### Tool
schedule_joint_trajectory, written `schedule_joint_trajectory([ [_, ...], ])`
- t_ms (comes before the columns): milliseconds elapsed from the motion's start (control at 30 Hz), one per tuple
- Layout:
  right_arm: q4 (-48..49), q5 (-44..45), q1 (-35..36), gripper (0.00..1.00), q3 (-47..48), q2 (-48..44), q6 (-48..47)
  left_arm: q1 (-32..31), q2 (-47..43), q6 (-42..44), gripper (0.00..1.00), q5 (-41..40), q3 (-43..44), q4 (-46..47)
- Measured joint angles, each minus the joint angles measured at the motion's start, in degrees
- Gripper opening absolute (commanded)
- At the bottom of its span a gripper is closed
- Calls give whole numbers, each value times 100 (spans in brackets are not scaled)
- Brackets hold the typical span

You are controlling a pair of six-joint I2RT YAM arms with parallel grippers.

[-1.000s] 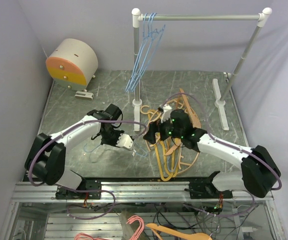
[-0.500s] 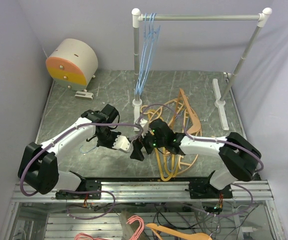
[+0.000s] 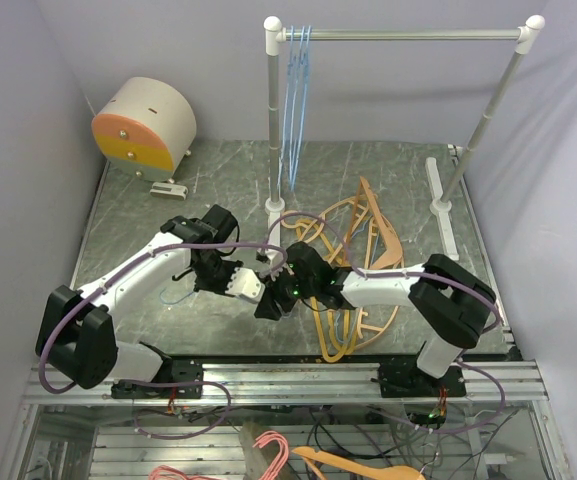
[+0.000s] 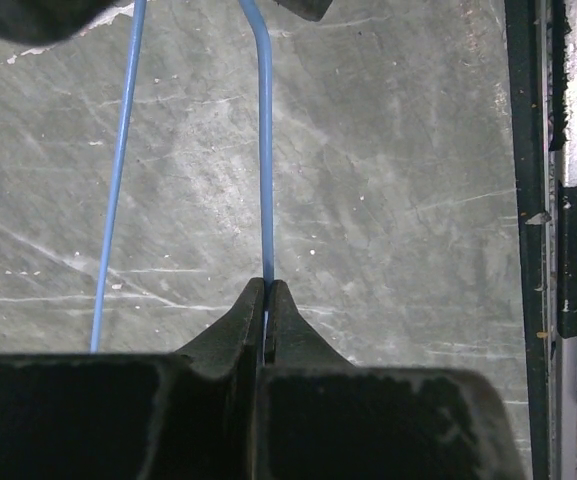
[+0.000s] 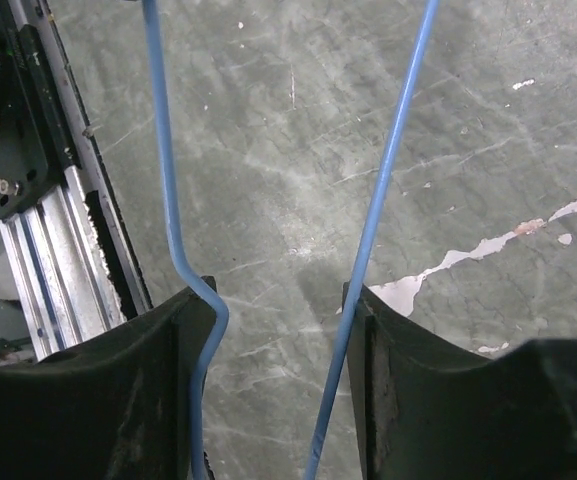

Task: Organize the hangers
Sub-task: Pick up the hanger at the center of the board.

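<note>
So far just a few thin light-blue wire hangers [image 3: 295, 70] hang on the grey metal rail [image 3: 408, 34] — tan triangular hangers [image 3: 363, 250] lie heaped; left gripper [image 4: 268, 292] pinches one blue wire hanger [image 4: 265, 150], right gripper [image 5: 283, 300] gapes.

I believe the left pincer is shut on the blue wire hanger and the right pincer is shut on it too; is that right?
Not quite. The left pincer is shut on the blue wire hanger, but the right pincer is open: the right wrist view shows its fingers apart with the wire running between them.
</note>
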Motion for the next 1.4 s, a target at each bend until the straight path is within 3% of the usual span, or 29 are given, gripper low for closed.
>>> schedule_joint_trajectory([
  [67, -26, 13, 2, 67, 24, 63, 7, 0, 0, -13, 7, 0, 4, -24],
  [133, -72, 33, 2, 70, 42, 105, 33, -2, 0, -13, 7, 2, 4, -44],
  [167, -70, 48, 7, 69, 48, 111, 26, -2, 0, -13, 7, 17, 4, -24],
  [267, -50, 98, 33, 54, 52, 103, 17, -7, 0, -15, 7, 44, 4, 4],
  [333, -59, 131, 37, 51, 52, 94, 22, -7, 0, -22, 7, 57, 7, 17],
  [400, -63, 177, 35, 57, 52, 81, 35, -7, 17, -57, 7, 70, 55, -9],
  [567, -173, 306, 35, 83, 68, 81, 46, -7, 103, -74, 7, 144, 365, -48],
  [800, -225, 1333, 122, 89, 42, -271, -107, -7, 181, -33, 7, 184, 507, -96],
  [900, -120, 1650, 140, 80, -122, -610, -225, -7, 197, -33, 7, 186, 507, -101],
  [1100, -28, 1847, 199, 48, -160, -654, -407, -7, 238, -37, 7, 186, 553, -70],
  [1233, -46, 1845, 264, 1, -87, -470, -466, -7, 282, -31, 7, 186, 636, -61],
  [1400, -107, 1714, 365, 0, -72, -382, -501, -7, 295, 20, 8, 136, 769, 105],
])
